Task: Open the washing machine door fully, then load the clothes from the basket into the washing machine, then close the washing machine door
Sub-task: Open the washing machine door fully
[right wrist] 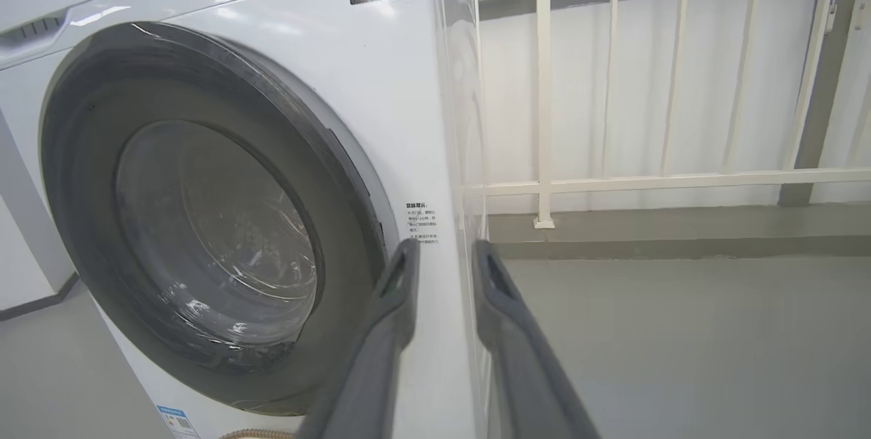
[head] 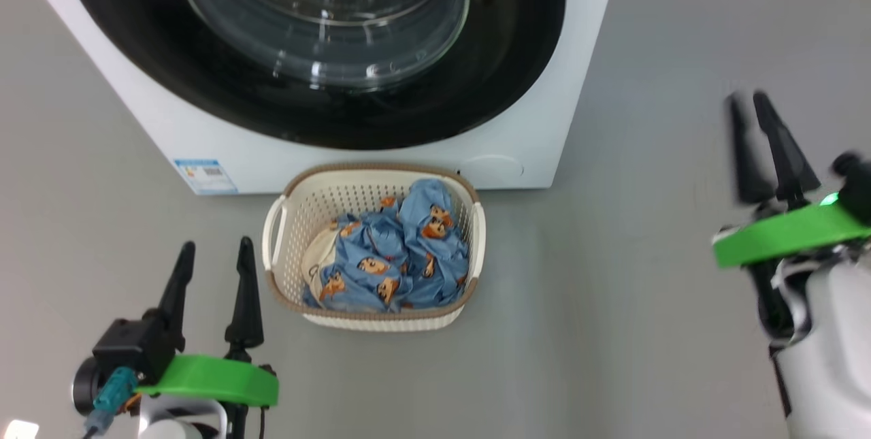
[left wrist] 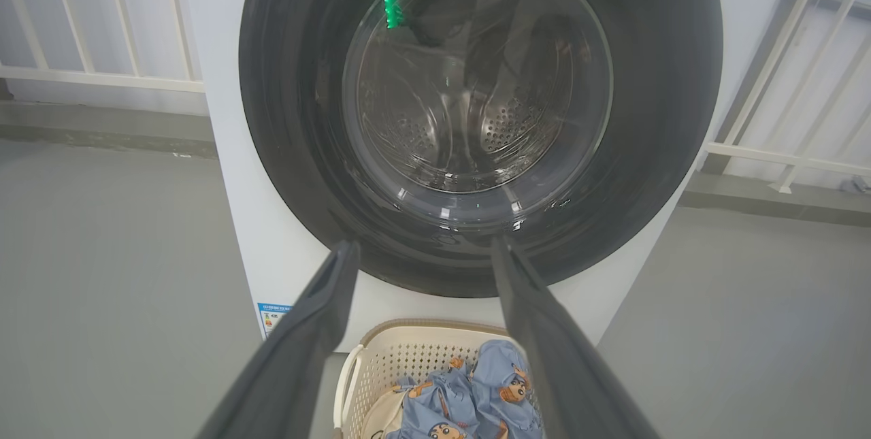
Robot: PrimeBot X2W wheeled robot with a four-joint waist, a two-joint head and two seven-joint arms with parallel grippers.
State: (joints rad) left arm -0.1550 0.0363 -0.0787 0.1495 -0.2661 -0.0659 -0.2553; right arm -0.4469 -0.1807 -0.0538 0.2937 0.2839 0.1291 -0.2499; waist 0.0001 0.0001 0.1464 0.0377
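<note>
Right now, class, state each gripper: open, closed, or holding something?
Left gripper: open, holding nothing.
Right gripper: open with a narrower gap, holding nothing.

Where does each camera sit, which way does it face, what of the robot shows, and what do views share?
Head view: on the head, looking down at the basket of clothes before the washing machine; left gripper lower left, right gripper right.
Left wrist view: on that wrist, facing the washing machine door head-on; two fingers spread wide.
Right wrist view: on that wrist, facing the machine's right front corner and a railing; fingers closer together.
Shared: all show the door; basket in head and left wrist.
</note>
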